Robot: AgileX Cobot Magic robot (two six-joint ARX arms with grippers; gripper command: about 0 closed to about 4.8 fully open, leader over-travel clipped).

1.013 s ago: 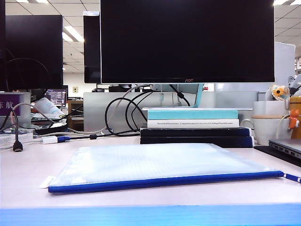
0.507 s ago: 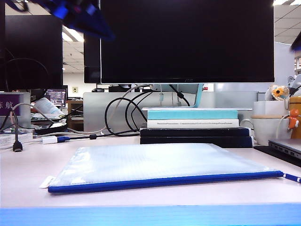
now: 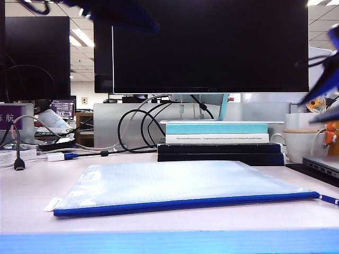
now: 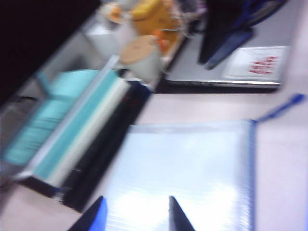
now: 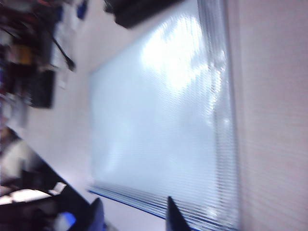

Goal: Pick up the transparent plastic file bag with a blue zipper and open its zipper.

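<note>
Translucent plastic, thin and likely floppy — the file bag [image 3: 180, 185] lies flat on the tabletop [image 3: 32, 196] in front of the stacked books [image 3: 217, 140], its blue zipper [image 3: 185, 203] along the near edge. Left hand [image 4: 136, 214] and right hand [image 5: 132, 216] both hover above it with jaws parted, holding nothing. Light and probably slick, it should lift best by an edge — pinching near the zipper end.

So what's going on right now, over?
Left gripper and right gripper open, above the file bag, touching nothing. Bag flat on the table, zipper closed. Nothing in the way.
</note>
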